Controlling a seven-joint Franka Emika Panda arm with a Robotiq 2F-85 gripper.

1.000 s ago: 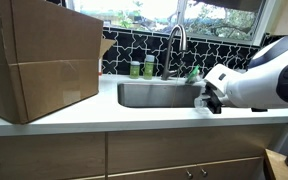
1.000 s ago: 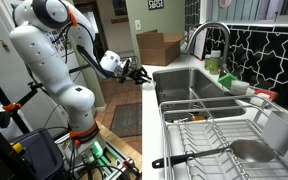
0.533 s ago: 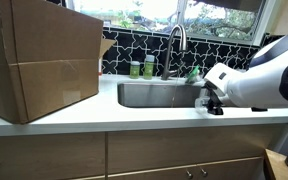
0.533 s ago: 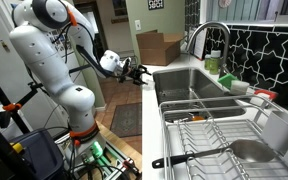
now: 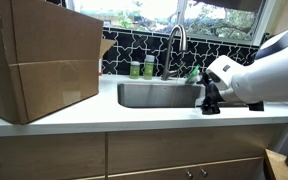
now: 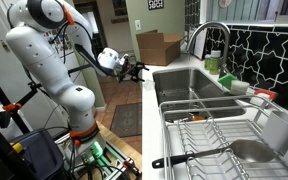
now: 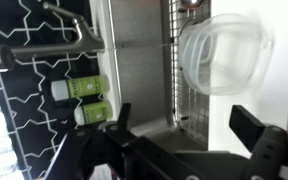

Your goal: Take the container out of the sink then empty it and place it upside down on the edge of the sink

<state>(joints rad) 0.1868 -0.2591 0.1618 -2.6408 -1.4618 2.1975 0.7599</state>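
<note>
The Robotiq gripper (image 5: 210,100) has lifted a little and edged back from the wide rectangular stainless steel sink (image 5: 149,95) in the last moment, and it hangs just off the basin's end. Its fingers (image 7: 121,115) stand wide apart and hold nothing. The small translucent whitish plastic container (image 7: 224,50) lies ahead of the fingertips, against a wire grate (image 7: 184,95), apparently on the counter at the basin's edge. This looks like the retreat; the container has just been let go.

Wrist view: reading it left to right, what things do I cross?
Black tiled backsplash → green bottles → bare sink floor → wire grid → container. The faucet is left out, since it stretches across the backsplash and bottles.
</note>
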